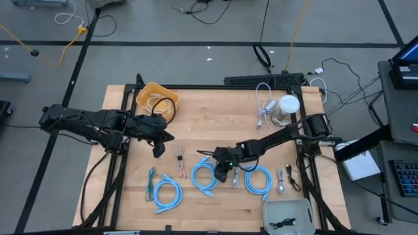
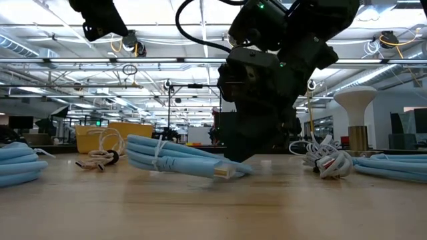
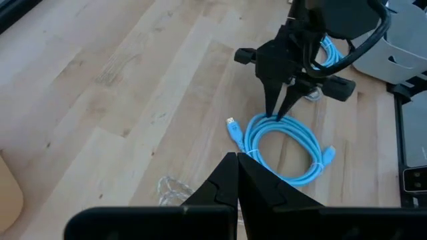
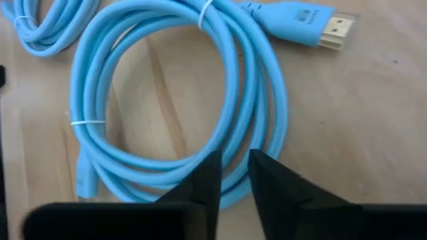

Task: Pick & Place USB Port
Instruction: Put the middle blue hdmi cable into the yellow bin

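A: Where is the right gripper (image 1: 221,175)?

B: Low over the middle blue coiled cable (image 1: 205,177) on the tabletop (image 1: 215,124), its fingers (image 4: 207,175) narrowed around a strand at the coil's edge, a small gap between them.

A: And the left gripper (image 1: 159,151)?

B: Closed and empty, hovering left of centre, near the yellow bowl (image 1: 157,98).

A: Other cables?

B: Blue coils lie on either side.
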You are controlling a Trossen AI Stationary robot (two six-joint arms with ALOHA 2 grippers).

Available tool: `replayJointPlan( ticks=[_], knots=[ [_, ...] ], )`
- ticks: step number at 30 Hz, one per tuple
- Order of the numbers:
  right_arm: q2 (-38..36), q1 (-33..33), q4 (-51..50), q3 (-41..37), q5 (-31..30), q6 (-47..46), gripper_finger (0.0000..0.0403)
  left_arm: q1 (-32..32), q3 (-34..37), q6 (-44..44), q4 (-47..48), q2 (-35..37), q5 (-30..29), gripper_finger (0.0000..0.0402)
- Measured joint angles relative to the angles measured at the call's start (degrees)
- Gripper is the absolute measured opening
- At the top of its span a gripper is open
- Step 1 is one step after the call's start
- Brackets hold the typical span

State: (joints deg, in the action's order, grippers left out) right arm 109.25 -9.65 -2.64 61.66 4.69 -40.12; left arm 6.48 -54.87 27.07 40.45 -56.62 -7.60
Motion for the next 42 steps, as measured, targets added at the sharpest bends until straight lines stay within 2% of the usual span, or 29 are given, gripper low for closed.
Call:
replayJointPlan(
  ticks=[2,4,14,16,19,21,23,27,31,37,42],
  knots=[
    [0.02,0.00,0.22,-0.04,-0.25,0.11,0.0025,-0.01,0.00,-0.02,0.00,-0.02,0.00,0.0005],
    [0.02,0.04,0.50,-0.06,-0.39,0.29,0.0007,0.00,0.00,-0.02,0.00,-0.01,0.00,0.0005],
    [-0.79,0.78,0.30,-0.13,-2.94,-1.46,0.0001,-0.02,0.00,-0.20,-0.01,0.00,-0.02,0.0005],
    [-1.99,1.33,0.11,-0.18,-1.24,-0.78,0.0001,-0.02,0.00,-0.20,-0.02,-0.02,-0.04,0.0005],
    [-3.95,2.70,-1.07,0.18,5.09,-1.30,0.0010,0.00,0.00,-0.46,-0.02,0.00,-0.20,0.0005],
    [-6.14,3.24,-4.21,0.93,7.96,-1.80,0.0019,-0.01,0.00,-0.80,-0.01,0.00,-0.56,0.0005],
    [-8.18,3.26,-8.83,2.35,8.17,-1.83,0.0027,0.00,0.00,-1.16,-0.04,-0.01,-0.77,0.0005],
    [-11.54,2.67,-22.67,5.93,1.09,0.04,0.0032,-0.02,0.00,-1.56,-0.05,0.00,-1.97,0.0005],
    [-13.47,2.98,-23.30,9.23,1.52,0.62,0.0015,-0.02,0.00,-1.90,-0.19,0.00,-2.88,0.0005],
    [-10.73,2.16,-20.00,13.53,6.53,1.94,0.0001,-0.07,0.00,-1.82,-0.74,-0.02,-0.06,0.0005],
    [-5.56,1.08,-19.35,13.58,9.02,-0.01,0.0001,-0.09,0.00,-1.09,-0.74,-0.02,-1.33,0.0005]
  ],
)
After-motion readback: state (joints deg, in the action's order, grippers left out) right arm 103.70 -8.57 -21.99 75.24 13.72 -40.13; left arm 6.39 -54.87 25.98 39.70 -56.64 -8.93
